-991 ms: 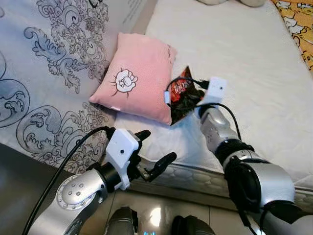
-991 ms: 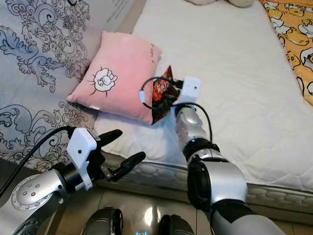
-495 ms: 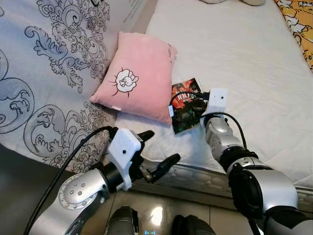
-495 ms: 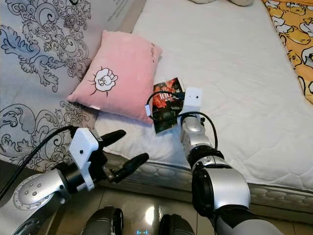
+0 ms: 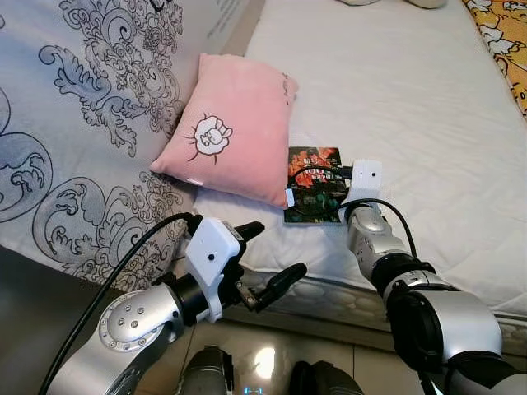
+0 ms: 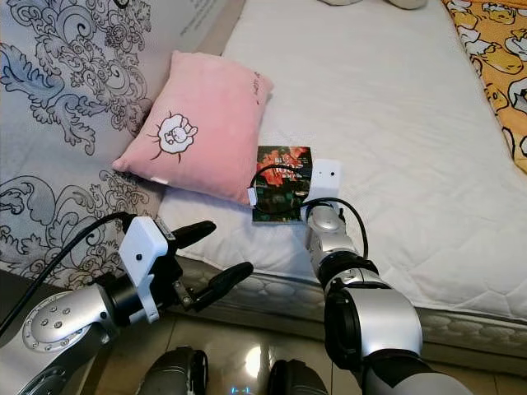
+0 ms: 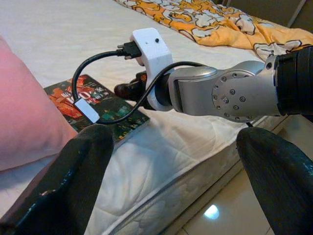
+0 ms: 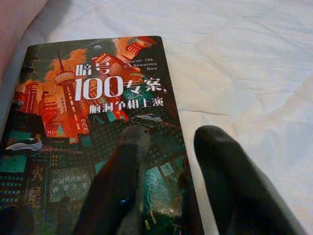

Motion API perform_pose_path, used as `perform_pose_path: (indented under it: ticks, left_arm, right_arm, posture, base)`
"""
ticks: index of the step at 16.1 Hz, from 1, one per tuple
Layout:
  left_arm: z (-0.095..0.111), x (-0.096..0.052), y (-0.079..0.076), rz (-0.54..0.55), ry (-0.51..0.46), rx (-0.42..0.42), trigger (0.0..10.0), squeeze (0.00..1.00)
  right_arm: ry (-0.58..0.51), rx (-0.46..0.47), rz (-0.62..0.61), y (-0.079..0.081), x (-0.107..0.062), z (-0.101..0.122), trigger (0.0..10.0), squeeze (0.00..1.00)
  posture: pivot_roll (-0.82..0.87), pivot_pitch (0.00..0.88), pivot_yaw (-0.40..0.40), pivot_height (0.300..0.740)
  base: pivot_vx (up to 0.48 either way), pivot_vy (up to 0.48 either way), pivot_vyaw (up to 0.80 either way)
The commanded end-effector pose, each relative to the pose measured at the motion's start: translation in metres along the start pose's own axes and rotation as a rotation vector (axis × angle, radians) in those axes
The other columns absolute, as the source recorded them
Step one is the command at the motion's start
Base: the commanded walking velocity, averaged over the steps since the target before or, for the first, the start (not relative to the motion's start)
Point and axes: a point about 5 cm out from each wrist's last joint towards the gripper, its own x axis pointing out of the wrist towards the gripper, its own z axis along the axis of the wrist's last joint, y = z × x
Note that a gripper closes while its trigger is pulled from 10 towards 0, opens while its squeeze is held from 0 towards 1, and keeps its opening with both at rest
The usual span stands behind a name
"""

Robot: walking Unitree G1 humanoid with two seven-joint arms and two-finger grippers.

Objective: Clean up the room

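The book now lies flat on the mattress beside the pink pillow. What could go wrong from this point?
1. The right end effector sits at the book's edge; pulling back could drag the book along.
2. The book lies near the mattress edge and might slide off.
3. The right arm's cable loop hangs over the cover and may snag it.

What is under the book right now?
The book lies flat on the white mattress, beside the pink pillow. The right gripper sits at its near edge. Anything beneath the cover is hidden.

Glossy paper book (image 8: 102, 127) on quilted white cloth mattress (image 5: 428, 99) — plush pink pillow (image 5: 230, 132).
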Motion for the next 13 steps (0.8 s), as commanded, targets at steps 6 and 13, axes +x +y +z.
perform_pose_path:
  ticks: [6,13]
  left_arm:
    - [-0.003,0.004,0.007,0.017,0.014,0.012,10.0,0.00]
    - [-0.003,0.020,0.045,0.356,-0.062,-0.053,10.0,0.00]
  right_arm:
    - [-0.096,0.009,-0.012,0.005,0.001,0.015,10.0,1.00]
    - [-0.401,-0.061,-0.130,-0.031,-0.008,0.042,10.0,1.00]
  posture:
    - [0.33,0.171,-0.019,0.723]
    - [0.21,0.032,-0.052,0.723]
  base:
    - [0.000,0.000,0.00]
    - [0.000,0.000,0.00]
